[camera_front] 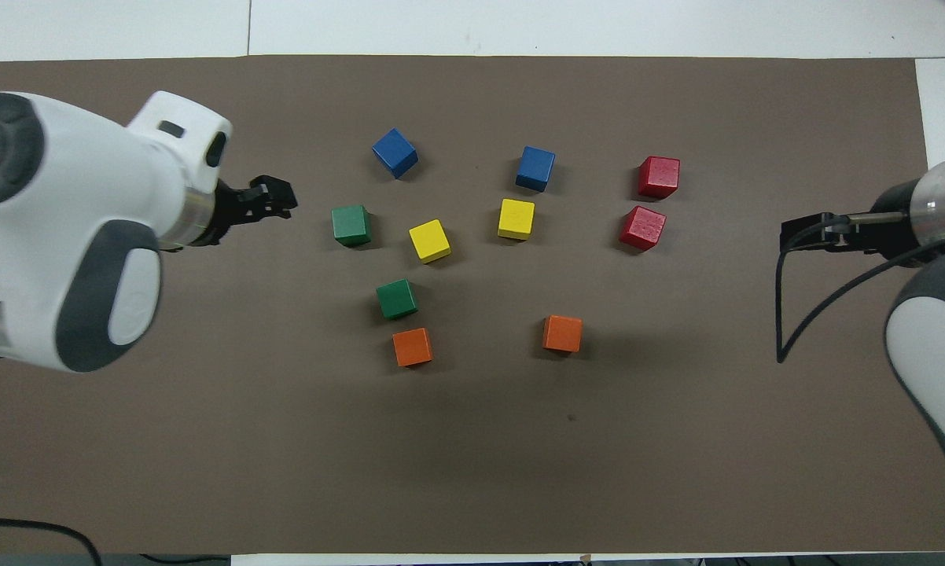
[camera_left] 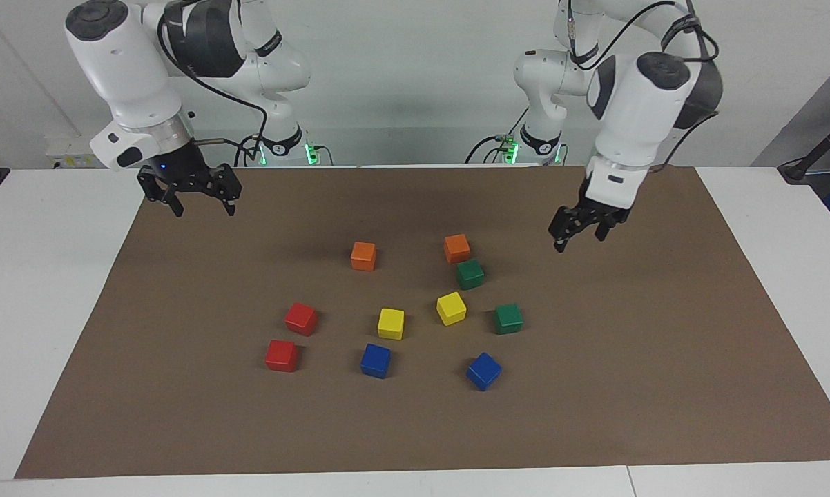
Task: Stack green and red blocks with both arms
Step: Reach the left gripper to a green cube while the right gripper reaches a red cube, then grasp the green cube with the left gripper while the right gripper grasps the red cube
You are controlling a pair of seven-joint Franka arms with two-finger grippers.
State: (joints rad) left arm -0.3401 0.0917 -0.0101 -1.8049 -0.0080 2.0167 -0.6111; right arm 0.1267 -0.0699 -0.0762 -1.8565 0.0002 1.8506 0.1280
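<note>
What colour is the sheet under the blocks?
Brown sheet, clearest in the overhead view.

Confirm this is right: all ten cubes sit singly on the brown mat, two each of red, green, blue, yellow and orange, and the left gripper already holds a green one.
One thing is wrong: the left gripper holds nothing. The facing view shows it raised over the brown mat, empty. Both green cubes lie on the mat. The rest stands.

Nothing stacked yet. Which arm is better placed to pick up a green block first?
Probably the left: the left gripper hangs open over the mat beside the green blocks, while the right gripper is at the red blocks' end.
</note>
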